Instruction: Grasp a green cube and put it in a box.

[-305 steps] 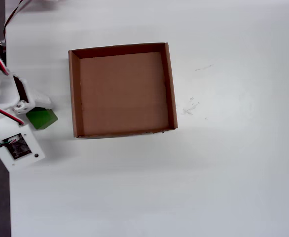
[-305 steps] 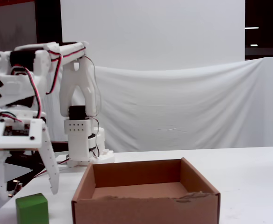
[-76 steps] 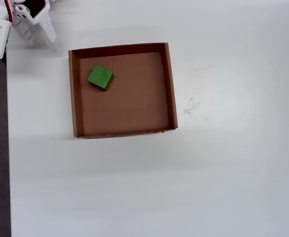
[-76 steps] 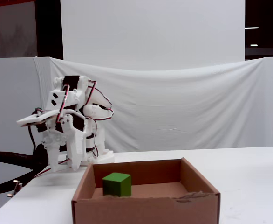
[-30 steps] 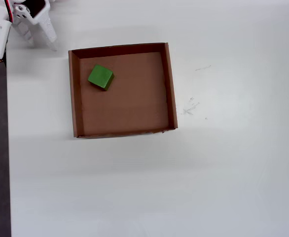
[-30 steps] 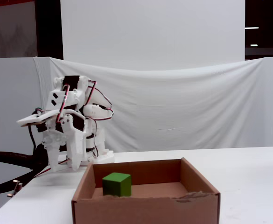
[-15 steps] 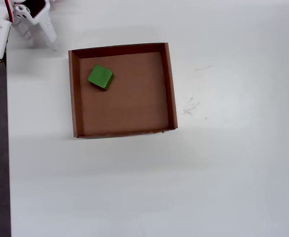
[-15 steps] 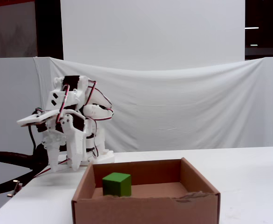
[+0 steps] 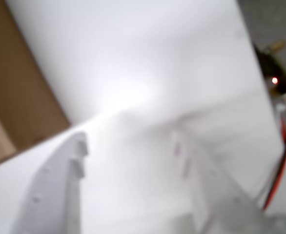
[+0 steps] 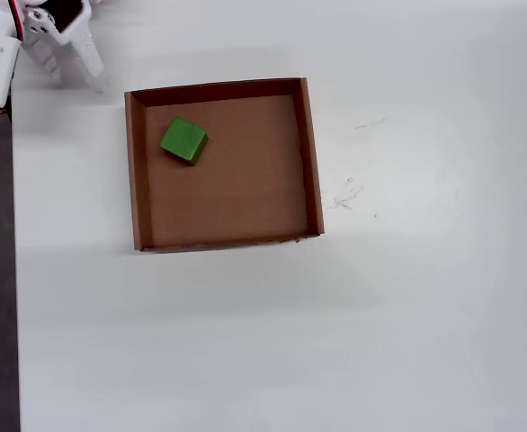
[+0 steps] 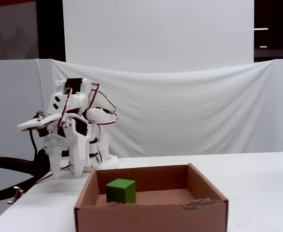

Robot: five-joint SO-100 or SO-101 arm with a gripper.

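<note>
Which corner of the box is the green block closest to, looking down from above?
The top-left corner of the box in the overhead view, the one nearest the pincer. The green cube sits far from the other three corners.

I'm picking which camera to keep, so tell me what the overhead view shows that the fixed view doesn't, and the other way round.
Only the overhead view shows the whole square floor of the shallow brown cardboard box, with the small bright-green cube sitting near one corner, apart from both nearby walls, and faint scuff marks on the white table. Only the fixed view shows the folded white arm in full, the white cloth backdrop and the box's torn front rim. Both show the cube inside the box and the empty tool parked outside it.
</note>
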